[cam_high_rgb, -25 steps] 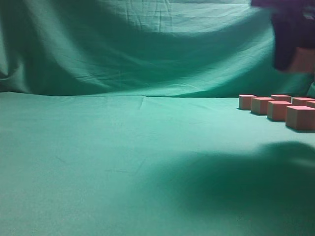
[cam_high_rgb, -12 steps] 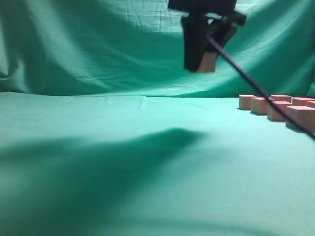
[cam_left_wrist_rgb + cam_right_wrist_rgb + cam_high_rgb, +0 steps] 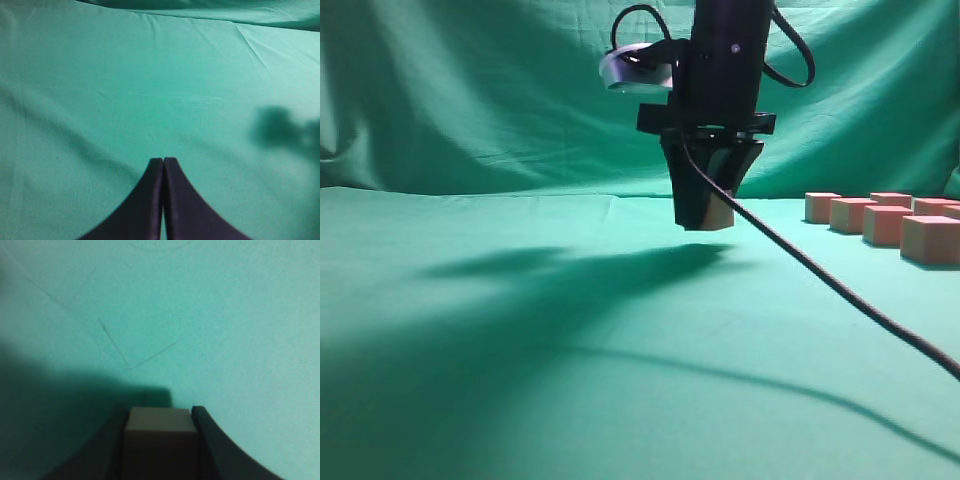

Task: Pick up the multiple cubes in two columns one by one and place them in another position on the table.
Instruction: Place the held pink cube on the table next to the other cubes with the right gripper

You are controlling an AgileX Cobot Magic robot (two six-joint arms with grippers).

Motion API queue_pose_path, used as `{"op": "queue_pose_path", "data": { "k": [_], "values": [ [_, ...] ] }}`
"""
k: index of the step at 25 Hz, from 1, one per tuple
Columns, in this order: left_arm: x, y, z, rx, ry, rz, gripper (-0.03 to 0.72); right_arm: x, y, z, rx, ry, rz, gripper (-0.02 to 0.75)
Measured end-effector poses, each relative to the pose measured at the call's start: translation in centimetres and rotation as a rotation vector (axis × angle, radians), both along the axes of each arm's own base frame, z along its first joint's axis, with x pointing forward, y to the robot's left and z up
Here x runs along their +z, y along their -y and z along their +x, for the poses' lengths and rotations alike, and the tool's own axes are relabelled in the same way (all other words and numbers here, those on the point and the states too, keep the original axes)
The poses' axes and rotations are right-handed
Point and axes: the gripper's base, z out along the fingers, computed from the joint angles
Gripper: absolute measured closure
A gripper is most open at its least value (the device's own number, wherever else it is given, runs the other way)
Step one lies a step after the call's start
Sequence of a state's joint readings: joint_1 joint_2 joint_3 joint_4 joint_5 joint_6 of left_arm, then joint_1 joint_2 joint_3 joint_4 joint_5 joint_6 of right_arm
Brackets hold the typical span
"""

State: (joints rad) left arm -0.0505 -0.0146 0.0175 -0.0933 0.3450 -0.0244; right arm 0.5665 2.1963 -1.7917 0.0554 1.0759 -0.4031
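Observation:
My right gripper (image 3: 705, 215) hangs over the middle of the table (image 3: 520, 330), shut on a cube (image 3: 720, 213) held just above the teal cloth. In the right wrist view the cube (image 3: 160, 432) sits between the two dark jaws (image 3: 160, 412), in shadow and tan-looking. Several more pinkish-red cubes (image 3: 885, 222) stand in rows on the cloth at the exterior view's right. My left gripper (image 3: 163, 161) is shut and empty over bare cloth; it does not show in the exterior view.
A black cable (image 3: 820, 280) trails from the right arm down to the lower right. The green cloth backdrop (image 3: 470, 90) rises behind the table. A shadow (image 3: 282, 130) lies on the cloth in the left wrist view.
The right arm has carried the cube from the upper right, above the rows, leftward to the middle and down close to the cloth. The rows of cubes have not moved.

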Motion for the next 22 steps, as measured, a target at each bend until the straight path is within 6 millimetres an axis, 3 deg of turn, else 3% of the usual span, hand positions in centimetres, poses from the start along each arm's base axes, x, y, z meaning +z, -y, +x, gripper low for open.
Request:
{"op": "queue_pose_path", "data": {
  "k": [17, 22],
  "values": [
    [0.0, 0.0, 0.0, 0.000, 0.000, 0.000, 0.688, -0.2, 0.0, 0.1, -0.050, -0.007, 0.002, 0.477],
    [0.0, 0.0, 0.0, 0.000, 0.000, 0.000, 0.688, -1.5, 0.1, 0.3, -0.100, -0.025, -0.023, 0.477]
  ]
}}
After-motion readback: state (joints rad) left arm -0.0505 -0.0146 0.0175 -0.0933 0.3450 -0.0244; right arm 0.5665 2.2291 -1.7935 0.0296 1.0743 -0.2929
